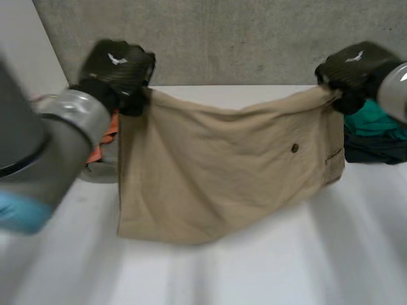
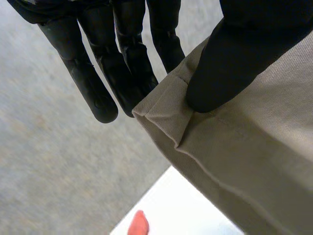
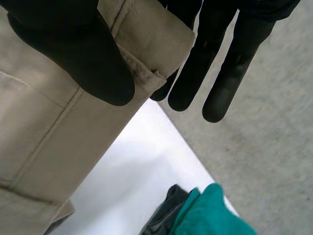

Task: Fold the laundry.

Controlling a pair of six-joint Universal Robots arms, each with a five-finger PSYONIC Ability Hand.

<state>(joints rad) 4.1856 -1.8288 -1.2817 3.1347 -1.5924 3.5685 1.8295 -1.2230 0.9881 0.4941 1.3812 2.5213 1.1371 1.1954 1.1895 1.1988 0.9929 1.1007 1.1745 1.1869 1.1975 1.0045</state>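
A beige garment (image 1: 216, 171) hangs above the white table (image 1: 286, 267), stretched between both hands, its lower edge close to the tabletop. My left hand (image 1: 117, 67) pinches its upper left corner; in the left wrist view the thumb (image 2: 230, 63) presses the beige garment's hem (image 2: 166, 112) against straight fingers (image 2: 122, 68). My right hand (image 1: 353, 67) holds the upper right corner. There the thumb (image 3: 78, 58) clamps the beige garment's seamed edge (image 3: 146, 44) against the fingers (image 3: 215, 63). A small dark button (image 1: 294, 148) shows on the cloth.
A teal and dark pile of clothes (image 1: 375, 136) lies at the table's right, seen too in the right wrist view as a teal cloth (image 3: 210, 215). Orange cloth (image 1: 105, 140) lies at the left behind the garment. A grey concrete wall (image 1: 241, 38) stands behind the table.
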